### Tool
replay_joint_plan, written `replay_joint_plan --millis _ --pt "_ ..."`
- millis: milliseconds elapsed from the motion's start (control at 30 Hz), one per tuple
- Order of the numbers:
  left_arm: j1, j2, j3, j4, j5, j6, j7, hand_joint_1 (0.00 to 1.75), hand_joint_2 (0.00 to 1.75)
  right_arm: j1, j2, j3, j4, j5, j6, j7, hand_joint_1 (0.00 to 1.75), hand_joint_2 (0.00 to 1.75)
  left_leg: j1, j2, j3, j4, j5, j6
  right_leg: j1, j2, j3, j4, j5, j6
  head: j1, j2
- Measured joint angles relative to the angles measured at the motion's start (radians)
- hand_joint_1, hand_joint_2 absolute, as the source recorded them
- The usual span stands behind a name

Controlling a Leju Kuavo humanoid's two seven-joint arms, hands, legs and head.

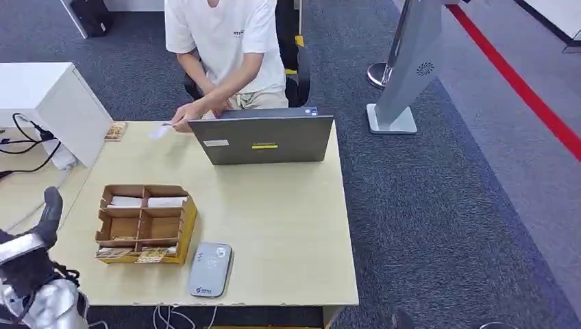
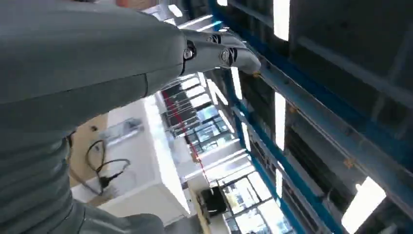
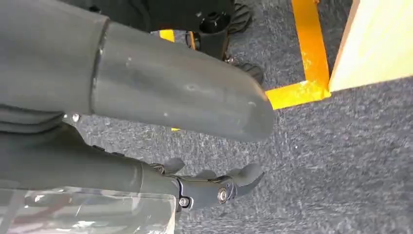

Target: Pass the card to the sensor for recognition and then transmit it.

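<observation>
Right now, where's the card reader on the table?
In the head view, the grey card reader lies flat near the table's front edge, just right of the cardboard organizer.

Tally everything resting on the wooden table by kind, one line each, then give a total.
Laptop: 1
Cardboard organiser box with compartments: 1
Grey sensor pad: 1
Small card stack at the far left corner: 1
Total: 4
</observation>
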Motion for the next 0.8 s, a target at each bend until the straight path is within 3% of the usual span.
replay_joint_plan --millis 100,233,333,533,800 --pt "-0.114 0.042 -0.013 0.092 -0.237 0.001 0.069 0.00 1.75 -0.008 0.000 0.024 0.000 0.016 0.003 0.017 0.00 0.00 0.000 0.001 -0.005 0.000 0.003 0.001 0.000 0.001 -0.005 0.000 0.004 0.000 0.000 0.000" --pt "-0.224 0.080 -0.022 0.188 -0.335 0.002 0.121 0.00 1.75 -0.011 0.000 0.044 0.000 0.020 0.005 0.024 0.00 0.00 0.000 0.001 -0.006 0.000 0.004 0.000 0.000 0.003 -0.007 0.000 0.006 0.001 0.000 0.000" --pt "-0.303 0.121 -0.059 0.286 -0.468 0.002 0.210 0.00 1.75 -0.014 0.000 0.055 0.000 0.025 0.012 0.032 0.00 0.00 0.000 0.001 -0.008 0.000 0.006 0.000 0.000 0.002 -0.009 0.000 0.006 0.001 0.000 0.000" --pt "-0.395 0.165 -0.114 0.399 -0.483 0.002 0.242 0.00 1.75 -0.015 0.000 0.071 0.001 0.028 0.013 0.033 0.00 0.00 0.000 0.002 -0.008 0.000 0.006 0.000 0.000 0.003 -0.009 0.000 0.007 0.000 0.001 0.000" --pt "-0.417 0.183 -0.137 0.453 -0.483 0.004 0.242 0.00 1.75 -0.015 0.000 0.074 0.001 0.028 0.013 0.033 0.00 0.00 0.000 0.001 -0.009 0.000 0.006 0.000 0.000 0.003 -0.010 0.000 0.007 0.000 0.000 0.000"
